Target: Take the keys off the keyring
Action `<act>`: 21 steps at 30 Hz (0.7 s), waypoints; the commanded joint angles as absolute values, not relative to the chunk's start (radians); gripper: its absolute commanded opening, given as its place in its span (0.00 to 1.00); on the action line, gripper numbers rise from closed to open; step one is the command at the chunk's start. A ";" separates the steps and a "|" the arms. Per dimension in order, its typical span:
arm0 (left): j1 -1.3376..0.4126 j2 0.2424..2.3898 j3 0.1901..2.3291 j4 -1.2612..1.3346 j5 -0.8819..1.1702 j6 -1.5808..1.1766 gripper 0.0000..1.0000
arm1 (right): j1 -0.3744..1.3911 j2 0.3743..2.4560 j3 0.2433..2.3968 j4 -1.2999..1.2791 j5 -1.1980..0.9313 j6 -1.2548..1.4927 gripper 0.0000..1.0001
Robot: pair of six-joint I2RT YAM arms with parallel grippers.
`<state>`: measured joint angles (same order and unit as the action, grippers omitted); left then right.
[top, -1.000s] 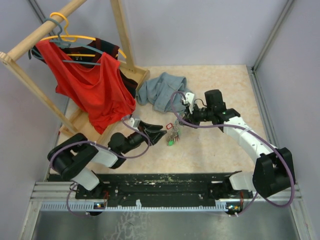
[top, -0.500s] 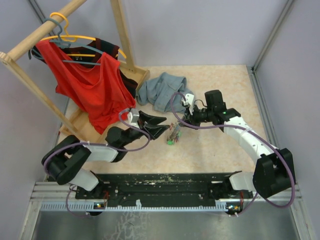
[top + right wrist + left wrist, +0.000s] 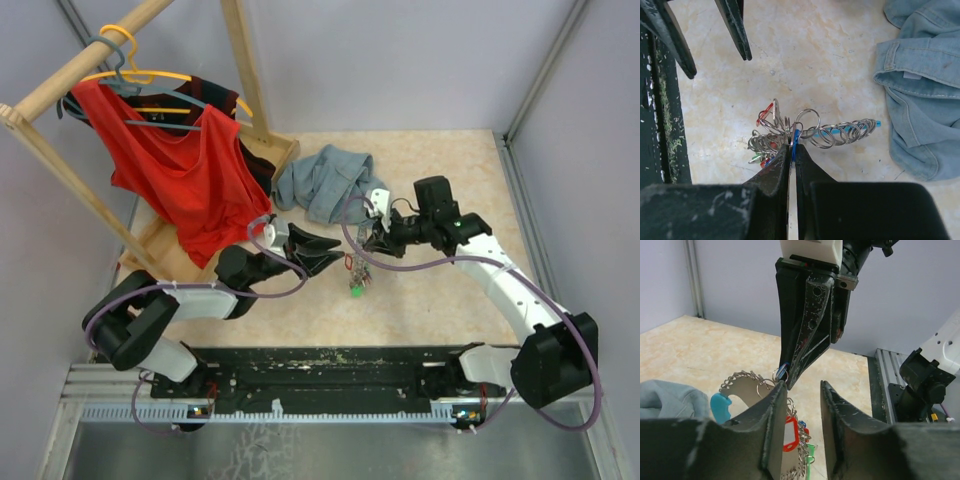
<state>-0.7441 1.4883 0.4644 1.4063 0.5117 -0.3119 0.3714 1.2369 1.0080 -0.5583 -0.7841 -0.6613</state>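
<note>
1 right hand (image 3: 791, 148) pinches keyring (image 3: 840, 134), keys (image 3: 790, 433) dangling

In the top view the keys (image 3: 357, 278) are too small to count, in the left wrist view the left gripper (image 3: 801, 385) hides the lower keyring (image 3: 742, 390), and the right wrist frame edge crops the denim garment (image 3: 920, 75).

We find bright, even, diffuse light in all three views. Shadows on the table (image 3: 440, 300) are soft, faint and short. In both wrist views the near fingers (image 3: 765, 440) look slightly blurred; surfaces beyond stay sharp.
</note>
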 commanded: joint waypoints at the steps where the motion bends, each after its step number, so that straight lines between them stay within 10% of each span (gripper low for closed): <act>1: -0.741 1.490 0.509 1.422 0.600 -0.221 0.36 | 0.408 1.176 1.081 -0.584 -0.762 -0.756 0.00; 13: -0.746 1.587 0.459 1.576 0.659 -0.141 0.28 | 0.433 1.164 1.109 -0.648 -0.727 -0.801 0.00; 21: -0.811 1.567 0.344 1.697 0.462 -0.275 0.42 | 0.433 1.196 1.135 -0.682 -0.762 -0.792 0.00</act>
<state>-0.7807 1.5810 0.3733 1.5131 0.5652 -0.2115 0.4236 1.2018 1.0634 -0.6979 -0.7055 -0.7853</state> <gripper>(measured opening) 0.398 0.027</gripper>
